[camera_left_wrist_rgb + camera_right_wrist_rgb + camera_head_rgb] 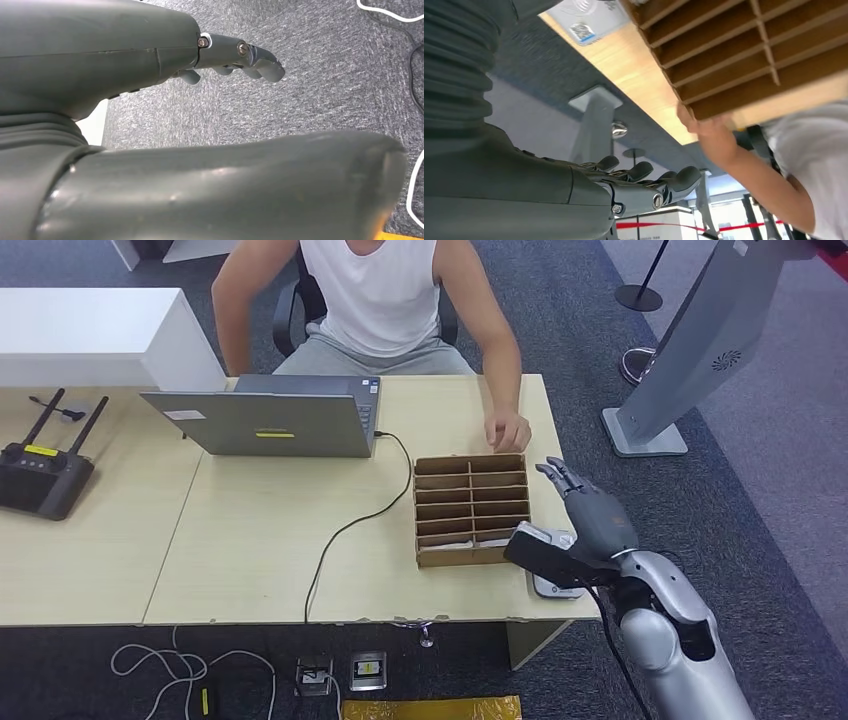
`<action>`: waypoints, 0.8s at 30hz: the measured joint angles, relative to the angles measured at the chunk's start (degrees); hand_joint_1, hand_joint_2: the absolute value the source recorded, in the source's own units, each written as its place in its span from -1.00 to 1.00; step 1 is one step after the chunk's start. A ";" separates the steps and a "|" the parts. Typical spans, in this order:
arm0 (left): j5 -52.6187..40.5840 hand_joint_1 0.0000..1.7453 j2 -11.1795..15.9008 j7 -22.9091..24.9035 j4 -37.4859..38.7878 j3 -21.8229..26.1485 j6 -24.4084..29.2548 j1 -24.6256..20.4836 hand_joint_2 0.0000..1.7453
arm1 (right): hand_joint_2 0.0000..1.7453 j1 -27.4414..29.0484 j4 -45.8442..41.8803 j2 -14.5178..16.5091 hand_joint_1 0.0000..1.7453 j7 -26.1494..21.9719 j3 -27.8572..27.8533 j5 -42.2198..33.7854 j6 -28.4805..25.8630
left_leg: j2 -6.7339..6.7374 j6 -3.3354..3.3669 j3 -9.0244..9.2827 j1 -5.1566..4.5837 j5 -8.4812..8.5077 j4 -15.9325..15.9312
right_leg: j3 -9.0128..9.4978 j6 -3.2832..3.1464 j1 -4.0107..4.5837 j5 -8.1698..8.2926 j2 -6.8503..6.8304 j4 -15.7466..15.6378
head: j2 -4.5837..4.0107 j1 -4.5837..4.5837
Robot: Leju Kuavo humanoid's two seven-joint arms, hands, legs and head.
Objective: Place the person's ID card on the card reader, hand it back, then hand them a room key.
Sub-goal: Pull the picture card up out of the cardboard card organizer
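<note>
Desk (260, 540) of pale wood, seen from the head view, with a person (370, 300) in a white sleeveless top seated at its far side. Right hand (590, 510) of the robot raised just off the desk's right edge, fingers (560, 476) extended and slightly apart, holding nothing; in the right wrist view the same hand (624, 185) appears with its fingers (684, 177) loosely curved and apart, again empty. Brown divided card box (471, 508) standing on the desk just to the left of this hand, apart from it; pale cards show in its nearest compartments, too small to tell apart. White card reader (552, 570) lying flat near the desk's front right corner, beside the box and below the robot's wrist, partly hidden by the dark wrist unit; in the right wrist view its white face (586, 17) is bare where visible. The person's hand (508, 430) rests on the desk at the far edge of the box, well apart from the robot's fingers. No ID card can be made out in either hand. Left hand (235, 57) hanging over grey carpet, fingers gently bent and apart, empty. Open grey laptop (265, 420) toward the far side of the desk, a black cable (345, 530) running from it to the front edge; black remote controller with two antennas on the adjoining desk to the left
</note>
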 joint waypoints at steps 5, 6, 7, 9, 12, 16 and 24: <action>0.16 -1.00 -0.01 0.13 0.00 0.00 -0.09 -0.03 -1.00 | 1.00 1.01 -0.16 -0.02 -1.00 1.16 2.96 5.86 1.93 | 0.00 0.00 0.00 0.01 0.00 0.00 | -0.01 -0.01 0.01 -0.01 0.00 0.00 | 0.00 -0.01; 0.16 -1.00 -0.01 0.15 0.00 0.00 -0.15 -0.03 -1.00 | 1.00 1.06 -0.27 -0.02 -1.00 1.24 3.40 6.08 2.18 | 0.00 0.00 0.00 0.01 0.00 0.00 | -0.01 -0.01 0.01 -0.01 -0.01 0.00 | 0.00 -0.01; 0.17 -1.00 -0.01 0.19 -0.01 0.00 -0.23 -0.03 -1.00 | 1.00 1.08 -0.38 -0.02 -1.00 1.33 3.78 6.31 2.53 | 0.00 0.00 0.00 0.01 0.00 -0.01 | -0.01 -0.01 0.01 -0.01 0.00 0.00 | 0.00 -0.01; 0.22 -1.00 -0.01 0.25 -0.01 0.01 -0.39 -0.04 -1.00 | 1.00 1.12 -0.53 -0.01 -1.00 1.42 4.51 6.84 3.29 | 0.00 0.00 0.00 0.00 0.00 -0.01 | 0.00 -0.01 0.01 -0.01 0.00 0.00 | 0.00 0.00; 0.24 -1.00 0.00 0.26 -0.01 0.02 -0.51 -0.04 -1.00 | 1.00 1.32 -0.62 0.01 -1.00 1.57 5.41 7.40 3.98 | 0.00 0.00 0.00 0.00 0.00 0.00 | 0.00 -0.01 0.00 -0.01 0.00 0.00 | 0.00 0.01; 0.18 -1.00 0.03 0.26 -0.02 0.02 -0.73 -0.04 -1.00 | 1.00 1.40 -0.64 0.02 -1.00 1.75 6.06 7.50 4.24 | 0.00 0.00 0.00 0.00 0.00 0.00 | 0.00 -0.01 0.00 -0.01 0.00 0.00 | 0.00 0.00; 0.14 -1.00 0.03 0.26 -0.01 0.02 -0.86 -0.04 -1.00 | 1.00 1.44 -0.63 0.10 -1.00 2.03 7.22 7.59 4.37 | 0.00 0.00 0.00 0.00 0.00 -0.01 | 0.00 -0.01 0.01 -0.01 0.00 0.00 | 0.00 0.00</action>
